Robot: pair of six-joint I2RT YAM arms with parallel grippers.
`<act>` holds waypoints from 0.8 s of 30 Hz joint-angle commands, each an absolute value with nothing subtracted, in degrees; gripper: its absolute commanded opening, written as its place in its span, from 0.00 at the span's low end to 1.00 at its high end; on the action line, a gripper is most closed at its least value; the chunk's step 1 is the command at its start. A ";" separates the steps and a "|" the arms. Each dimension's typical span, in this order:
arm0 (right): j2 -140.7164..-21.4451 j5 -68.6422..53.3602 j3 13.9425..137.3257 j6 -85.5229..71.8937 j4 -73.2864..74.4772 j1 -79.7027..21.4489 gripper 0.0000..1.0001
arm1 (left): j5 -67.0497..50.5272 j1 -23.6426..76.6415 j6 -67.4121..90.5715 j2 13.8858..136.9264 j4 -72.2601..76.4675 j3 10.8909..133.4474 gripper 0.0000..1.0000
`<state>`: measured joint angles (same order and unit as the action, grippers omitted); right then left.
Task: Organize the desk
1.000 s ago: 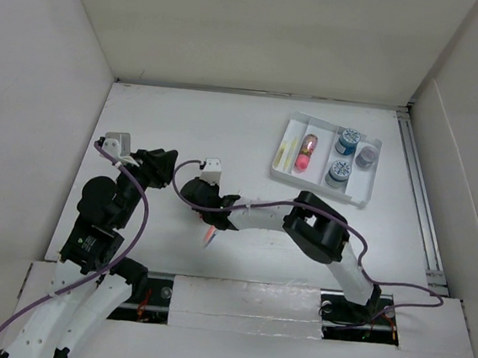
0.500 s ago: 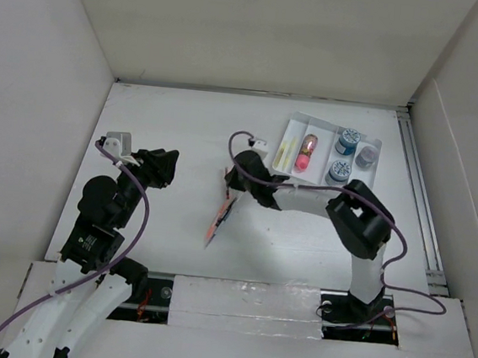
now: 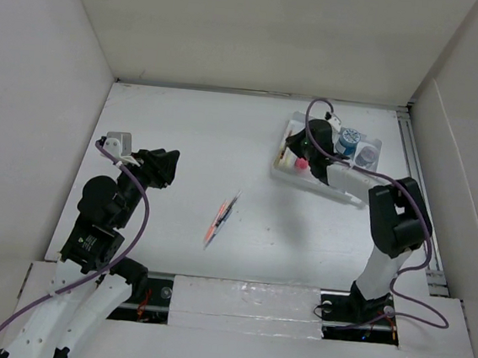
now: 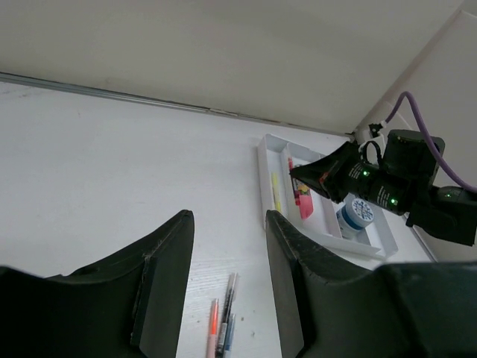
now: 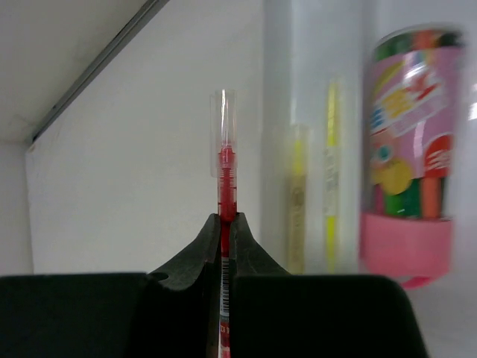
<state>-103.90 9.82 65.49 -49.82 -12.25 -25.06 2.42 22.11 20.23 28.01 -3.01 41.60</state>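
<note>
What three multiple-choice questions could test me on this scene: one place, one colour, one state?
1. Where on the desk is the tray? A near left; B far right; C centre.
2. What colour is the pen in the right gripper? A green; B red; C black.
3. The left gripper is: A open; B shut on a pen; C shut on a jar.
B: it lies by the far right corner. B: a red barrel shows between the jaws. A: its jaws stand apart, empty.

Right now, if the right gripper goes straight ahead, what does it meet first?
Likely the desk just beside the tray: the red pen in the right gripper's shut jaws lines up outside its wall. Depth unclear.
</note>
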 commanded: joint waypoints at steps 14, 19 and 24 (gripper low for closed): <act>-106.70 14.07 68.38 -48.96 -8.79 -20.65 0.38 | 2.20 22.15 19.86 28.74 -0.79 42.80 0.40; -103.28 13.62 66.19 -48.95 -10.72 -23.02 0.44 | 1.58 22.15 19.78 28.39 -0.53 42.54 0.45; -96.52 16.87 55.85 -49.75 -19.56 -33.90 0.25 | 0.53 22.15 19.77 28.74 -0.53 42.37 0.45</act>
<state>-102.30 15.27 60.75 -49.32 -11.38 -26.96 1.72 22.11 20.16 28.49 -2.87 41.60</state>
